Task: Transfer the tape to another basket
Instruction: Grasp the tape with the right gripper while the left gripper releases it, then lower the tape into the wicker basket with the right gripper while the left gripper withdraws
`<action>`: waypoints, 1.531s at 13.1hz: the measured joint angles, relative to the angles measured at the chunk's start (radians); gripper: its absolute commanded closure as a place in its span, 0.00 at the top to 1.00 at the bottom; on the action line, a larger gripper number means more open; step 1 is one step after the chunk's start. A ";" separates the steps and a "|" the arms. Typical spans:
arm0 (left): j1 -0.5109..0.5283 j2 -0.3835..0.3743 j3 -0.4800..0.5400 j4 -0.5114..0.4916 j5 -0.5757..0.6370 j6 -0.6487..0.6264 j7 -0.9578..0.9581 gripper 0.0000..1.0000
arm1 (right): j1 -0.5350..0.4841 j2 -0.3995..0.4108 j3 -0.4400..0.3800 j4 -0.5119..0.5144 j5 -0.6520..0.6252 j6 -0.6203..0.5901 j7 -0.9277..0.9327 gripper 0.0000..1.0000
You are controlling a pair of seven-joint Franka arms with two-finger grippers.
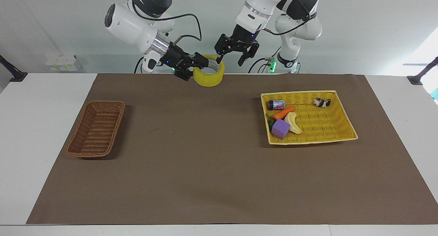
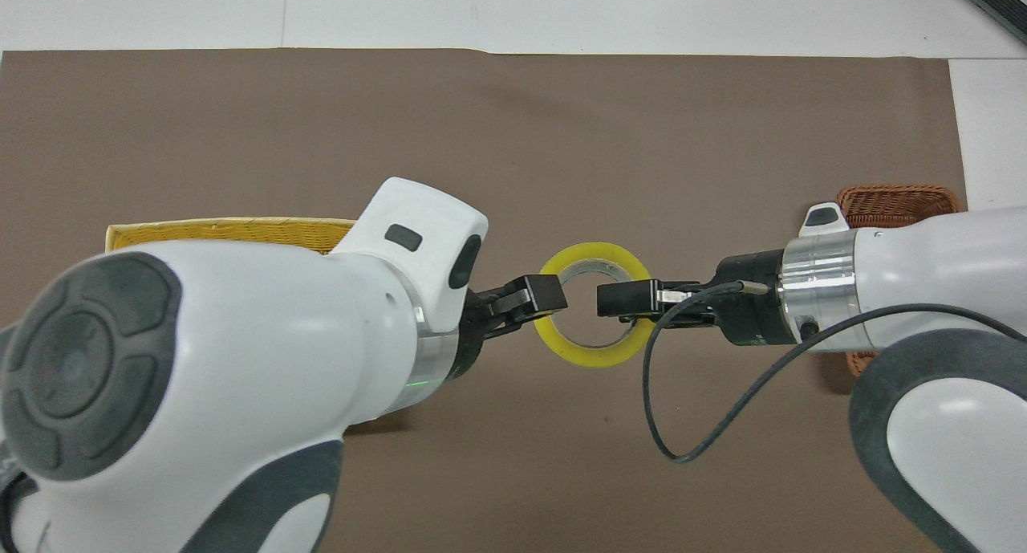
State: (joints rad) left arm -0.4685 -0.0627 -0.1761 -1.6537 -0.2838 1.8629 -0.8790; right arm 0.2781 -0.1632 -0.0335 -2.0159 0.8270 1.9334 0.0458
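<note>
right claw (image 1: 196,66): closed on the tape (image 1: 208,75), up in the air over the brown mat (image 1: 205,167)
left claw (image 1: 236,55): just beside the tape, fingers apart
below right claw: bare mat
way to the brown basket (image 1: 97,128): bare mat between

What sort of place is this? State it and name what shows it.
Probably a robotics lab bench. Two arms stand at a white table laid with a brown mat; the right end effector holds the tape, and a wicker basket and a yellow tray of toy items serve as props.
</note>
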 measured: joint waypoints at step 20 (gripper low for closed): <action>0.566 0.059 0.020 0.147 0.268 -0.412 0.913 1.00 | -0.727 0.248 -0.026 0.077 -0.366 -0.126 -0.520 0.00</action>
State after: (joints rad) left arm 0.0979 -0.0034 -0.1557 -1.5070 -0.0154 1.4512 0.0345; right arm -0.4491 0.0853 -0.0600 -1.9390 0.4613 1.8075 -0.4737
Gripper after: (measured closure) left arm 0.000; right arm 0.965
